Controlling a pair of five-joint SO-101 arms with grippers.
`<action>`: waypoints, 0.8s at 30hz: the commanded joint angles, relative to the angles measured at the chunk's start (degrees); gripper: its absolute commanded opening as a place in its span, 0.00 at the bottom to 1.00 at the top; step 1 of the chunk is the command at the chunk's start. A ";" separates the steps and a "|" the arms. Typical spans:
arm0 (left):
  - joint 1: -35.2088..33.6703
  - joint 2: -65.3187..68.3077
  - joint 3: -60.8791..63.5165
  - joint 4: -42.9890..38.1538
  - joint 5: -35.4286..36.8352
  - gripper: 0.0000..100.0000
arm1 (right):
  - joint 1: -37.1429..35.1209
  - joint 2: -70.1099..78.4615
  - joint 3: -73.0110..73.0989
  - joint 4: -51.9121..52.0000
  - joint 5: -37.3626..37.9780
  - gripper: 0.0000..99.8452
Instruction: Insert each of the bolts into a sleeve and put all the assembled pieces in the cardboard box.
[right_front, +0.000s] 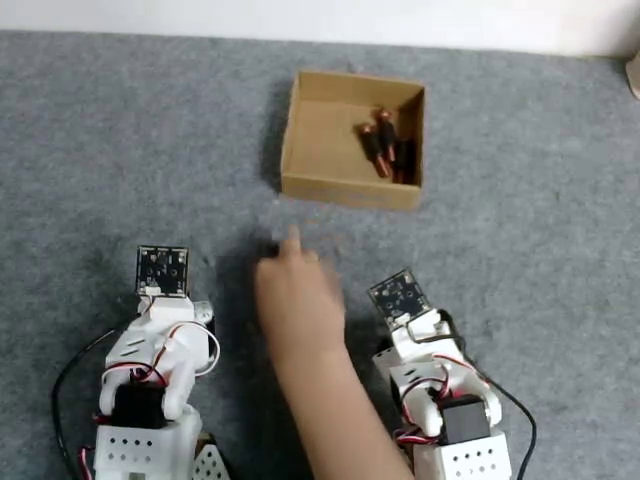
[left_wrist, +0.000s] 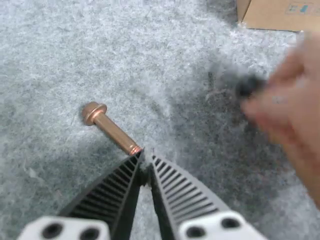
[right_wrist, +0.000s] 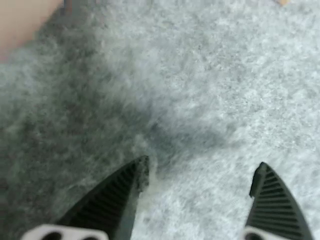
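Nearest the robot, on the grey mat (right_front: 530, 210), the left gripper (left_wrist: 146, 159) has its jaws pressed together, and a copper bolt (left_wrist: 110, 127) lies flat on the mat with its plain end right at the tips and its head pointing away. The right gripper (right_wrist: 202, 167) stands wide over the mat, holding nothing. Between the left arm (right_front: 150, 370) and the right arm (right_front: 440, 395) a person's hand (right_front: 300, 300) stretches forward, blurred, with a small dark thing (left_wrist: 247, 87) at its fingertips that I cannot make out. Beyond it stands the box (right_front: 345, 190), with a few assembled pieces (right_front: 385, 145) lying in its right part.
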 joint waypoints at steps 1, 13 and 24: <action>1.54 -0.48 1.19 -1.67 -0.09 0.01 | 2.33 -0.04 6.29 0.13 -0.53 0.30; 1.54 -0.48 1.19 -1.49 -0.09 0.01 | 2.33 -0.04 6.29 0.22 -0.26 0.30; 1.10 -1.19 1.19 -1.58 0.00 0.01 | 2.33 -0.04 6.29 0.22 -0.26 0.30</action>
